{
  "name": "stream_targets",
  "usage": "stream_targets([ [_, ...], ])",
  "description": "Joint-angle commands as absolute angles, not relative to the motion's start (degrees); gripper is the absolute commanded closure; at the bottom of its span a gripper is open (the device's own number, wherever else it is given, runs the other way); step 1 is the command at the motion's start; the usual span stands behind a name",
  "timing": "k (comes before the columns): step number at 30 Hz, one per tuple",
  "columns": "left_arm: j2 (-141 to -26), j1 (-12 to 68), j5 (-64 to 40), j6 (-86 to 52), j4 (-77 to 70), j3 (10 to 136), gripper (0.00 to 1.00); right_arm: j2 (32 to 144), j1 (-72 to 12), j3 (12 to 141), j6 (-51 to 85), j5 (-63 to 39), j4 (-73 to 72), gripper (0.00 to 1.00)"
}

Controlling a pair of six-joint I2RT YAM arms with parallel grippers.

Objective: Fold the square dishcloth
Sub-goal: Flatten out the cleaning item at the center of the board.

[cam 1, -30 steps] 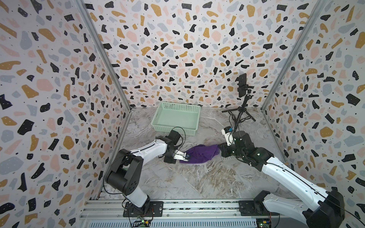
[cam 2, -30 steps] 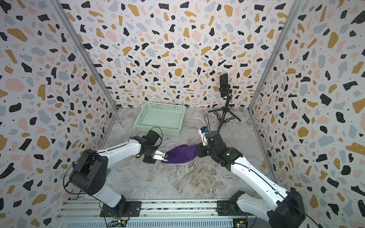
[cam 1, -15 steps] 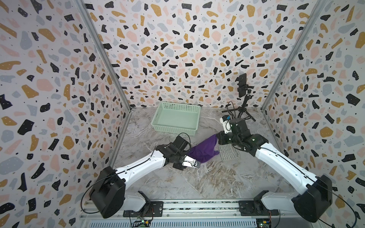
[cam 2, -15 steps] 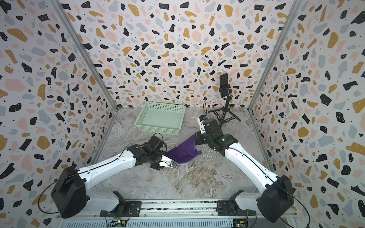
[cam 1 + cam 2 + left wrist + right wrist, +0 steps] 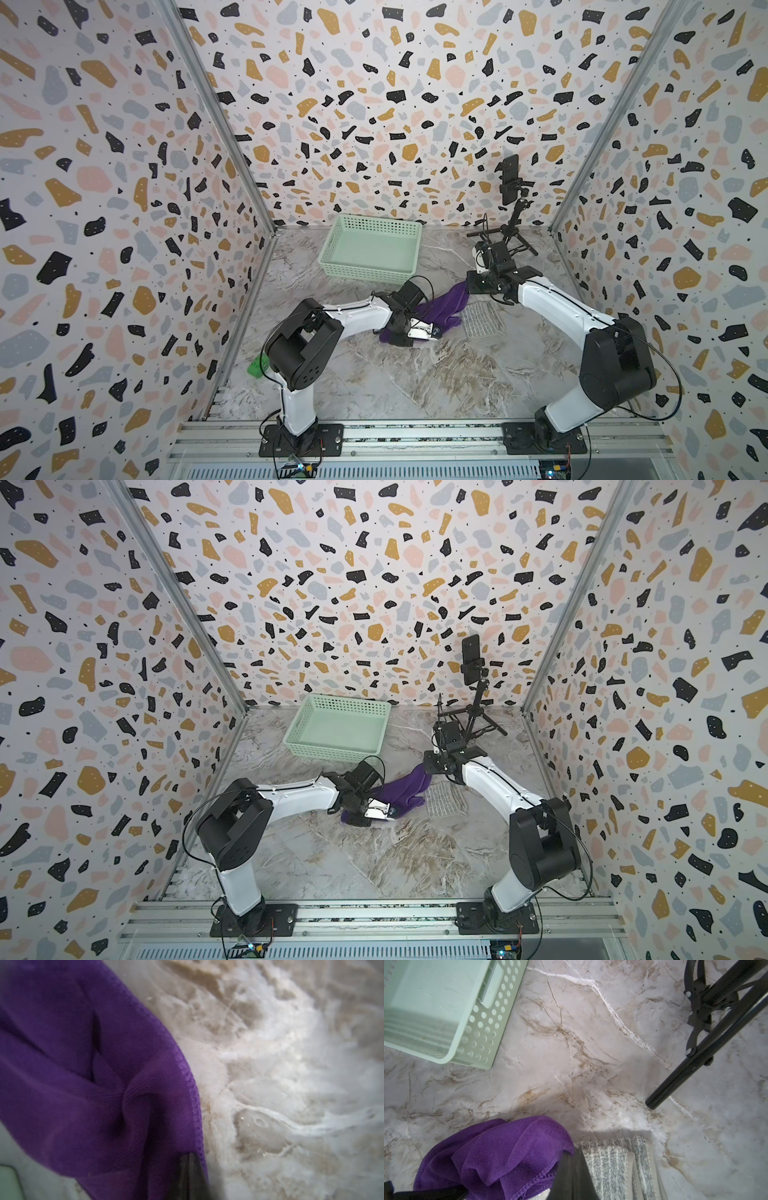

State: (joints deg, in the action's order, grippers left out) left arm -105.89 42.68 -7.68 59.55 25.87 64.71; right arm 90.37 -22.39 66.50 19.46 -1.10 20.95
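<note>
Two claws share one purple dishcloth [image 5: 444,306], which lies bunched near the middle of the marble table [image 5: 415,386], neither flat nor square yet. The left gripper [image 5: 433,331] sits at the cloth's 7 o'clock end with its jaws pressed together on the hem. The left wrist view shows its dark fingertips [image 5: 190,1176] nipping the stitched edge, with creases gathering toward them. The right gripper [image 5: 468,287] pinches the opposite end at 1 o'clock and appears to hold it lifted, so the fabric slopes down toward the left claw.

Gripping opposite ends this way looks meant to draw the bundle taut and spread it before any fold is laid. The step in hand is probably flattening rather than folding.

A grey striped cloth [image 5: 482,319] lies flat at 3 o'clock of the purple one, just beside it, close enough that a dragged edge could catch or cover it. The green basket [image 5: 365,272] sits at 11 o'clock, well apart. A tripod [image 5: 513,228] stands at 1 o'clock, beyond the right arm.
</note>
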Motion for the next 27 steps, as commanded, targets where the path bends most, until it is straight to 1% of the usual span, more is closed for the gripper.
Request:
stream_targets([
  [1,-105.1,40.8,-4.5,63.7,32.4,63.2,1.0,87.0,-22.3,65.2,20.0,-2.6,19.1,1.0],
  [4,-99.4,34.9,-4.2,70.2,35.7,58.4,1.0,83.0,-24.2,61.4,21.9,-5.4,18.0,1.0],
  [8,-93.2,25.5,-0.6,79.1,37.7,53.8,1.0,76.0,-31.9,55.9,22.5,-8.1,18.5,1.0],
  [12,-90.0,17.4,1.5,84.8,34.4,54.0,1.0,69.4,-40.1,52.9,24.2,-8.3,20.0,1.0],
  [14,-89.3,16.1,0.8,84.0,30.8,55.2,1.0,67.4,-40.8,52.4,24.9,-7.5,20.6,1.0],
  [16,-87.3,16.9,-1.2,81.7,29.0,55.2,1.0,67.8,-40.7,52.9,23.7,-4.8,22.0,1.0],
  [18,-82.5,20.0,-5.2,80.4,31.3,53.1,0.98,69.9,-40.3,53.1,22.9,-4.9,22.4,1.0],
  [22,-70.5,31.6,-13.7,76.7,40.3,46.4,0.85,74.6,-40.3,52.1,23.7,-8.9,20.3,1.0],
  [23,-68.1,34.3,-16.7,74.7,41.1,44.7,0.78,75.0,-40.3,51.3,23.9,-9.1,19.3,1.0],
  [24,-66.0,36.4,-19.9,72.9,41.1,43.1,0.71,75.0,-40.4,50.4,23.8,-8.8,18.6,1.0],
  [25,-64.8,38.6,-22.0,71.8,40.5,41.6,0.65,74.8,-40.3,49.8,23.9,-8.3,18.2,1.0],
  [27,-64.5,41.6,-23.9,68.6,35.8,38.9,0.58,74.5,-40.3,48.6,23.9,-8.1,17.4,1.0],
])
